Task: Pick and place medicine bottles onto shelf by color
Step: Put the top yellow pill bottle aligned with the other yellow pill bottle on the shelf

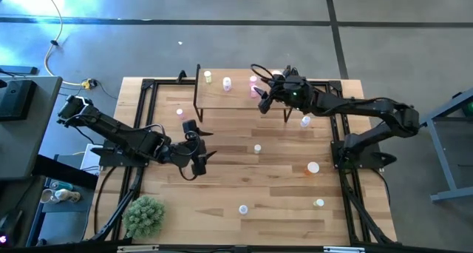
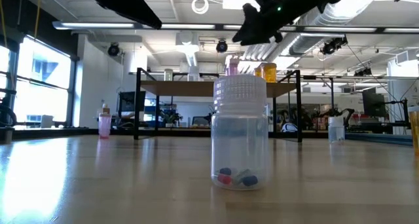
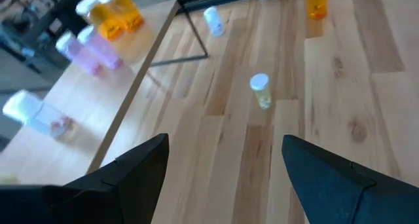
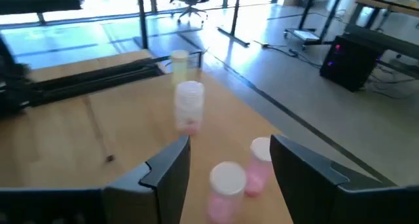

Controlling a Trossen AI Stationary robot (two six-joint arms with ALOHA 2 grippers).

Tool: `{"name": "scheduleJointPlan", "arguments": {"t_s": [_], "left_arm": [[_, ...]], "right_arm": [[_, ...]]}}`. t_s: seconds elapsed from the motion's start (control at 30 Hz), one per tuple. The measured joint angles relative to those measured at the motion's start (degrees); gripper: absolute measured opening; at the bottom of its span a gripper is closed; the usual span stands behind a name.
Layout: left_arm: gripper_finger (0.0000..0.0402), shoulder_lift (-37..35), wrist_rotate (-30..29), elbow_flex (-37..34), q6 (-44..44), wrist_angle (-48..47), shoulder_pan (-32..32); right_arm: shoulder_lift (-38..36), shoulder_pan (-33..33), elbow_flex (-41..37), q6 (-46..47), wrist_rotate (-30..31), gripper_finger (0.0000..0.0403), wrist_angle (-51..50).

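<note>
2 pink bottles [image 4: 228, 183] stand upright on the shelf [image 1: 229, 98], white caps up, side by side near its middle. The right gripper [image 1: 264, 99] hovers just above them with its jaws apart and nothing between them; in its wrist view the nearer pink bottle sits in the gap between the 2 fingers [image 4: 163, 168], the other just beside the far finger. Farther along the shelf stand a clear bottle [image 4: 189, 105] and a yellow bottle [image 4: 179, 61], well apart from the pink pair.

The bottles' long axis is vertical, so the gripper likely either rises clear or drops straight down. Loose bottles lie scattered on the table [image 1: 281, 208]: a yellow-green bottle [image 3: 260, 91] stands ahead of the left gripper [image 1: 199, 155], whose jaws are wide apart and empty. That arm is the nearer one to it. An orange bottle [image 3: 315, 1] stands farther off.
</note>
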Motion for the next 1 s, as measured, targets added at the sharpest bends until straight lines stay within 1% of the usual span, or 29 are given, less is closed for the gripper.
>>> {"name": "scheduleJointPlan", "arguments": {"t_s": [0.07,0.13,0.23,0.3,0.4,0.5,0.6,0.73,0.87,1.0], "left_arm": [[0.0289,0.0,0.6,0.0,-1.6,-0.7,1.2],[0.0289,0.2,2.6,-0.4,-3.3,0.7,2.7],[0.0289,1.6,7.7,-3.4,-2.9,6.9,5.1],[0.0289,2.3,10.3,-5.5,-1.8,12.7,6.5],[0.0289,3.7,12.2,-7.9,-1.5,19.4,7.9],[0.0289,6.1,13.4,-10.3,-0.8,28.3,8.7],[0.0289,10.3,16.2,-11.7,0.0,37.0,9.5],[0.0289,17.3,18.5,-12.1,1.9,45.5,10.3],[0.0289,24.0,19.3,-12.1,3.1,53.2,11.0],[0.0289,29.5,19.4,-12.1,2.3,59.6,11.8]], "right_arm": [[-2.0,1.1,0.0,0.0,0.0,0.0202,-2.2],[-3.9,2.3,0.0,0.0,-0.2,0.0202,-4.6],[-6.5,3.9,0.0,0.0,-0.2,0.0202,-8.3],[-8.0,4.8,0.0,0.0,-0.2,0.0202,-10.2],[-9.8,6.0,0.0,0.4,-0.1,0.0202,-12.0],[-11.4,6.9,0.0,0.4,0.0,0.0202,-13.0],[-12.4,7.5,0.0,0.5,0.0,0.0202,-13.4],[-12.8,7.8,0.0,0.5,0.0,0.0202,-13.6],[-12.8,7.8,0.0,0.5,0.0,0.0202,-13.9],[-12.8,7.8,0.0,0.9,0.0,0.0202,-14.4]]}}
